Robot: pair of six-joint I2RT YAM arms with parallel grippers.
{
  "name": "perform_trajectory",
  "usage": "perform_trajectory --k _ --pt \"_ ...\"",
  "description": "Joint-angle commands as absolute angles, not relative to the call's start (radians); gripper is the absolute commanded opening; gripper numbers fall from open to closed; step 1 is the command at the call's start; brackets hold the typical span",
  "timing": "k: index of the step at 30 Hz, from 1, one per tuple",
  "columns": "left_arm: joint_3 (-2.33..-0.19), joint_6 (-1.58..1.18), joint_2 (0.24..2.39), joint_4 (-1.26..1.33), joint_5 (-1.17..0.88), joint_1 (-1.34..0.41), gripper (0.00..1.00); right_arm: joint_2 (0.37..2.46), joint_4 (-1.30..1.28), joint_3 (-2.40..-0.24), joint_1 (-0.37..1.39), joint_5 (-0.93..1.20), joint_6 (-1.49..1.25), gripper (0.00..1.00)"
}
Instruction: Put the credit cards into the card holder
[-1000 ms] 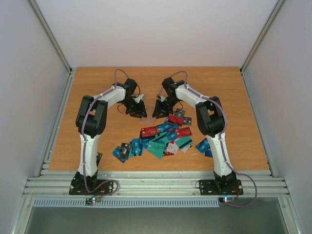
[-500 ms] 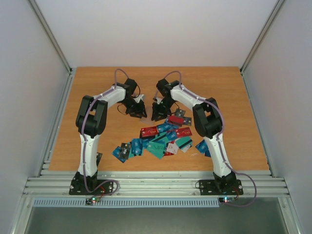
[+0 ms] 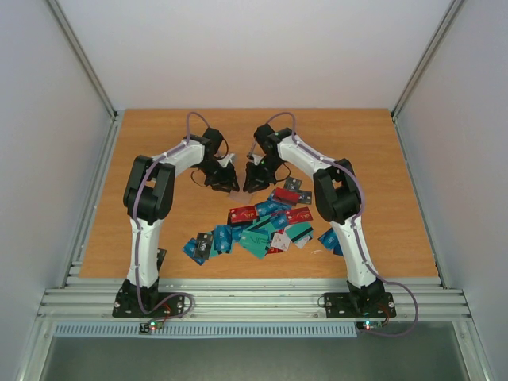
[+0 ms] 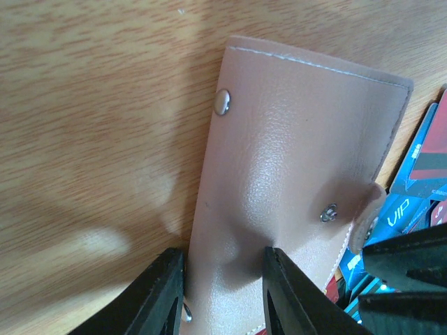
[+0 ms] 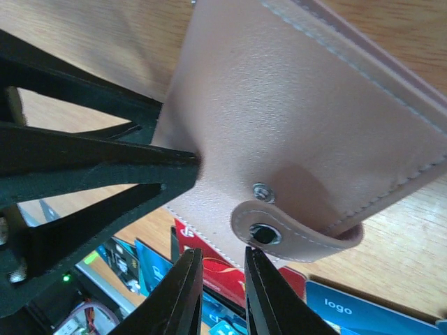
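Observation:
The tan card holder point(image 4: 300, 153) lies folded on the wooden table, its snap tab point(image 5: 293, 234) unfastened. My left gripper point(image 4: 222, 279) is shut on its near edge, one finger at the edge and one pressing into the cover. My right gripper point(image 5: 222, 272) is open by a narrow gap just below the snap tab and holds nothing. In the top view both grippers, left point(image 3: 230, 184) and right point(image 3: 248, 182), meet over the holder, which is mostly hidden there. The credit cards point(image 3: 262, 226) lie in a loose pile in front of the grippers; red and blue ones point(image 5: 349, 307) reach under the holder's edge.
The card pile spreads from a blue card at the left point(image 3: 194, 248) to one at the right point(image 3: 329, 236). Bare wood point(image 3: 159, 151) lies left of and behind the arms. Walls enclose the table on three sides.
My right arm has shifted slightly left, keeping its gripper close to the card holder and the left gripper. The left arm has stayed still.

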State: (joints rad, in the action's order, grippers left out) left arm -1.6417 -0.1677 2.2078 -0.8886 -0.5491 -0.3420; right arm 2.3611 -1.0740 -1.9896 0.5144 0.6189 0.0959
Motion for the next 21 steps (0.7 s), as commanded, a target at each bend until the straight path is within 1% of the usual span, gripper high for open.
perform_trajectory --k 1,7,15,21 --pt "-1.640 -0.161 2.260 -0.887 -0.530 -0.353 0.34 2.372 -1.055 -2.012 0.516 0.679 0.103 0.19" --pt "-1.641 -0.161 2.261 -0.886 -0.534 -0.353 0.34 2.355 -1.061 -1.993 0.504 0.599 0.087 0.15" --pt "-1.640 -0.160 2.261 -0.887 -0.535 -0.353 0.33 2.309 -1.045 -1.951 0.492 0.600 0.082 0.13" --pt "-1.641 -0.158 2.261 -0.887 -0.535 -0.351 0.33 2.245 -1.012 -1.868 0.465 0.600 0.069 0.11"
